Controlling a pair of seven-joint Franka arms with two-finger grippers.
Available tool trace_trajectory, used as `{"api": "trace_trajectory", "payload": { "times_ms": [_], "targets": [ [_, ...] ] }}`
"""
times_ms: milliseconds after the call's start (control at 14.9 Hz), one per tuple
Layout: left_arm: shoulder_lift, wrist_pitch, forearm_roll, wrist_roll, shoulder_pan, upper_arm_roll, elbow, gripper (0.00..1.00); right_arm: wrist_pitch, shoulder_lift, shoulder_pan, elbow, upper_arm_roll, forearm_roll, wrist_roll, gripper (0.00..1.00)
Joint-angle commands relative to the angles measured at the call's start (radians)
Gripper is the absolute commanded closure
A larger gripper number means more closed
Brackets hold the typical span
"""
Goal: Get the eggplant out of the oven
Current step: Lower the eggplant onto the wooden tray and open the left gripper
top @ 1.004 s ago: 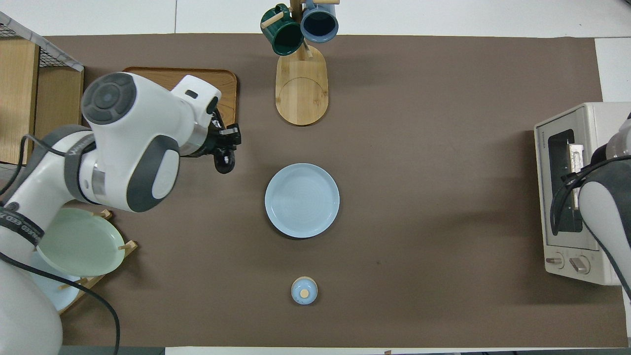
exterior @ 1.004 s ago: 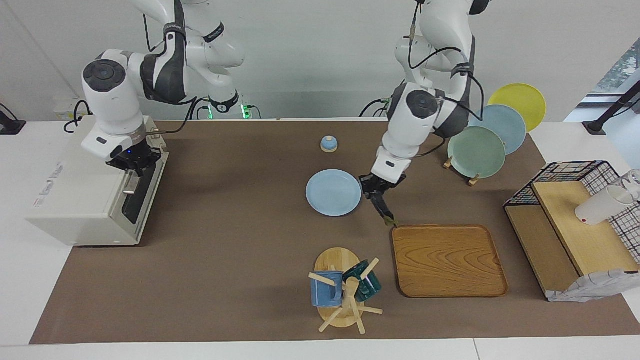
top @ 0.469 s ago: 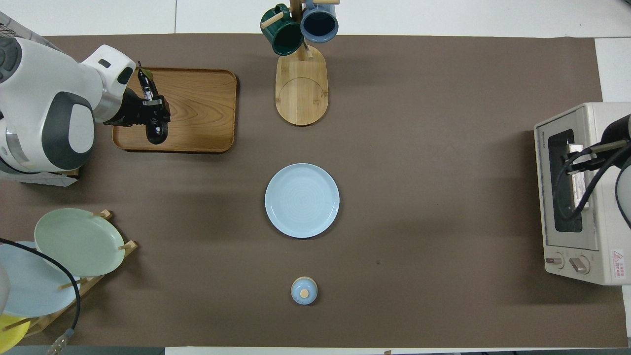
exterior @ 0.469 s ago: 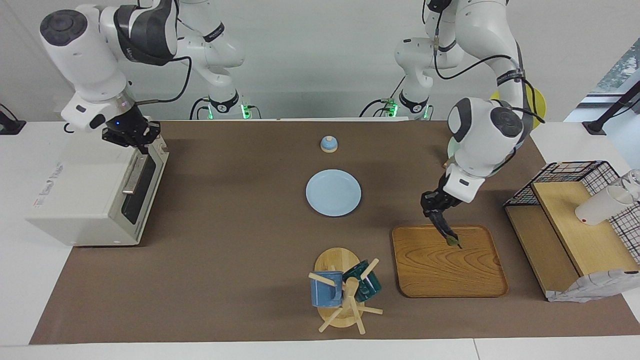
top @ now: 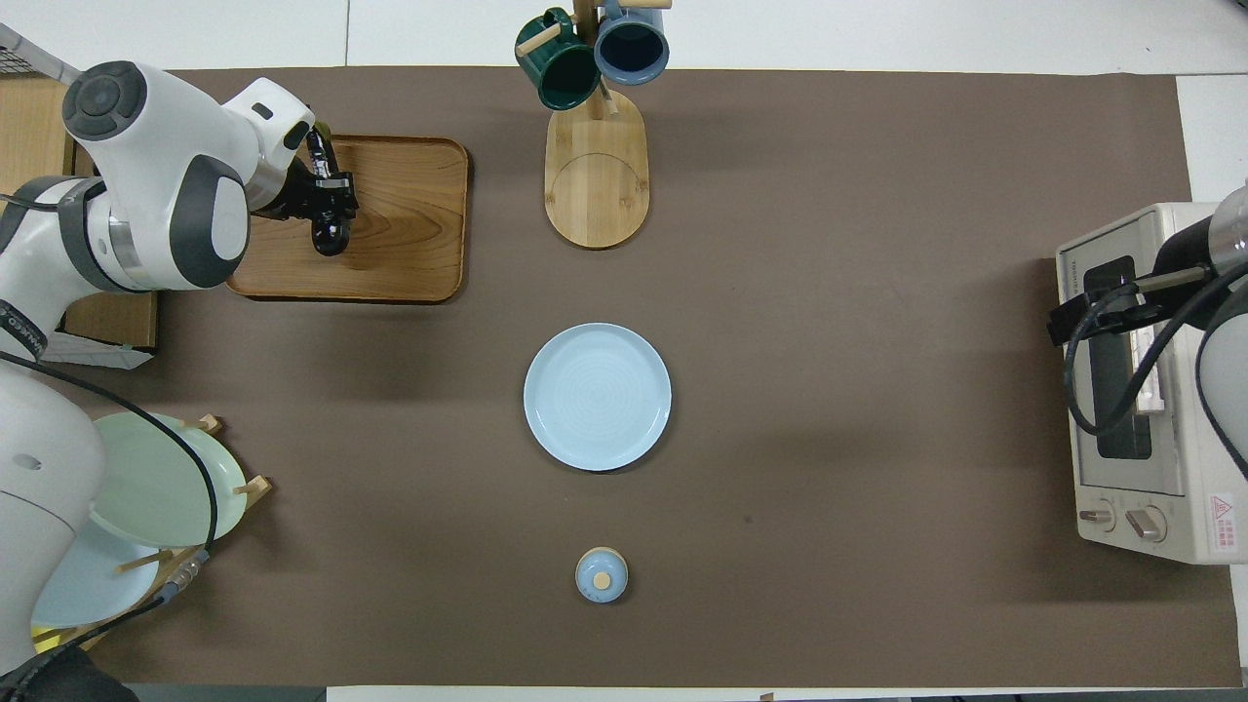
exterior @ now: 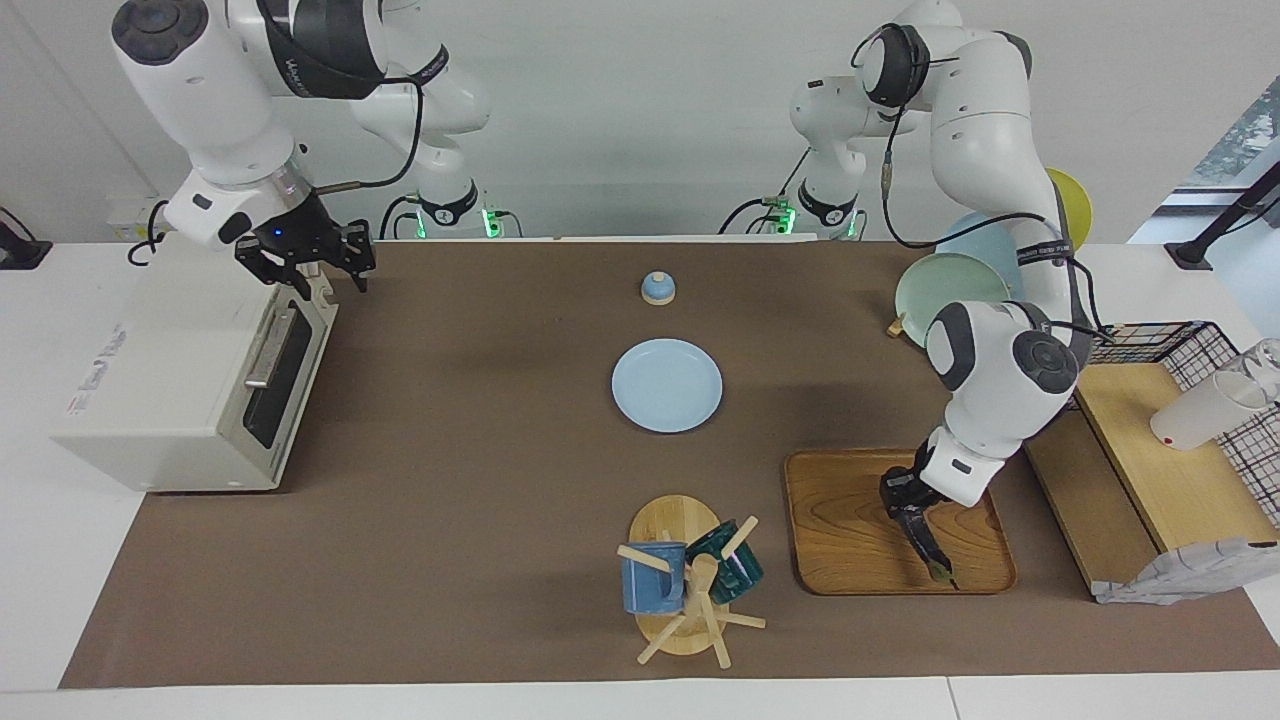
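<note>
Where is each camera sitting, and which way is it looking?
Facing view: high across the table, looking at the robots; both arms show whole, the left gripper holding the eggplant over the wooden tray.
Overhead view: high above the middle of the table, looking steeply down; the arms enter from the left and right.
Both show the oven, the blue plate and the right gripper over the oven.

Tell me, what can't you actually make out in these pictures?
- Inside of the oven: its dark glass door hides it in both views, and in the overhead view the right arm covers part of the door.
- The eggplant in the left tool: whether its tip touches the wooden tray is too small to tell in the facing view.
- The rack plates: the left arm covers most of them in both views.
</note>
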Motion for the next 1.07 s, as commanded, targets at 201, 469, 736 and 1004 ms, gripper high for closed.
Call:
{"api": "trace_trajectory", "payload": {
  "times_ms": [201,469,736,1004],
  "targets": [
    [-0.011,0.047,0.021,0.046,0.003,-0.003,-0.046,1.00,-0.024,-0.019,-0.002,0.006,0.013,0.003,0.017,0.00],
    [-0.017,0.021,0.019,0.051,0.005,-0.003,-0.031,0.00,-0.024,-0.007,-0.008,0.011,0.013,0.002,0.017,0.00],
    [-0.097,-0.004,0.007,0.037,0.025,-0.001,-0.038,0.00,-0.013,-0.004,-0.010,0.014,0.013,-0.009,0.015,0.00],
    [-0.218,-0.139,0.010,0.007,0.040,0.013,-0.018,0.00,-0.011,-0.004,-0.011,0.020,0.013,-0.008,0.017,0.00]
  ]
}}
